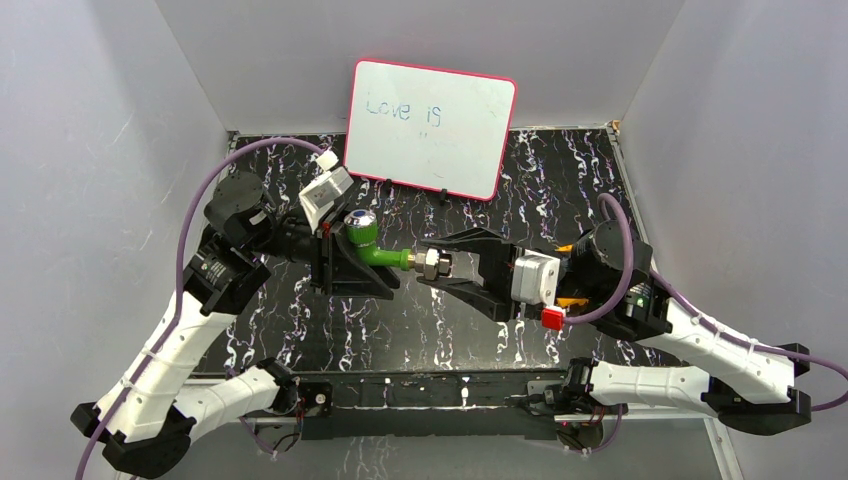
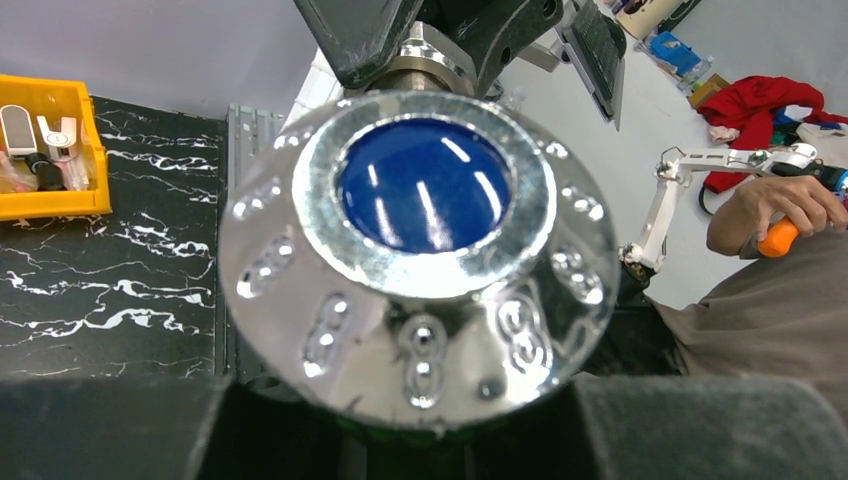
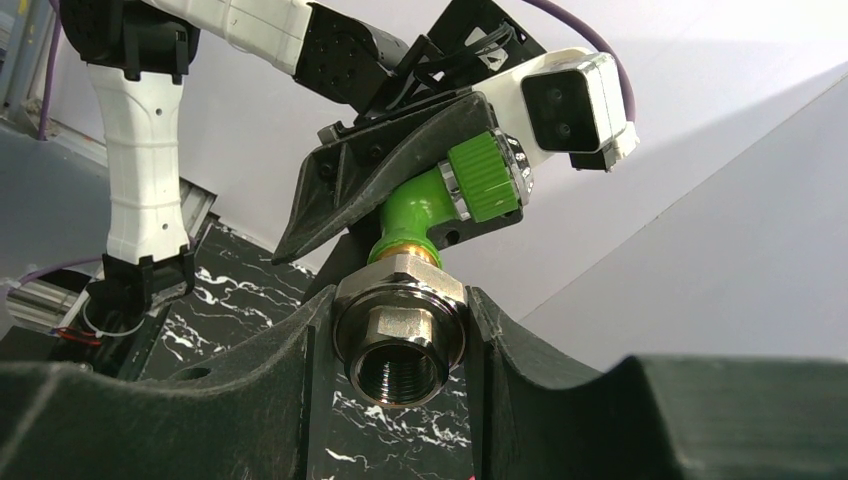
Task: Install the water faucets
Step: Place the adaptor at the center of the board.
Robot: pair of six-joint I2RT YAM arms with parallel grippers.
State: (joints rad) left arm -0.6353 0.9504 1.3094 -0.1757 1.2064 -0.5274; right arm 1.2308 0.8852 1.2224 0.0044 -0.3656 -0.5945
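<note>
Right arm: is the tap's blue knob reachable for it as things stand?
Probably not: the right end effector is clamped on the metal fitting, and the left end effector grips the tap beside the knob.

1. green plastic tap (image 1: 372,250) with round blue-and-silver knob: raised over the middle of the black marbled worktop (image 1: 300,330), between two pincers.
2. left pincer (image 1: 360,258): around the tap body, on its left.
3. right pincer (image 1: 430,264): either side of the silver threaded metal fitting (image 1: 437,264) at the tap's right end.
4. white rectangular whiteboard (image 1: 430,128): behind, leaning at the rear wall.
5. yellow plastic tray (image 2: 50,150): on the worktop.
</note>
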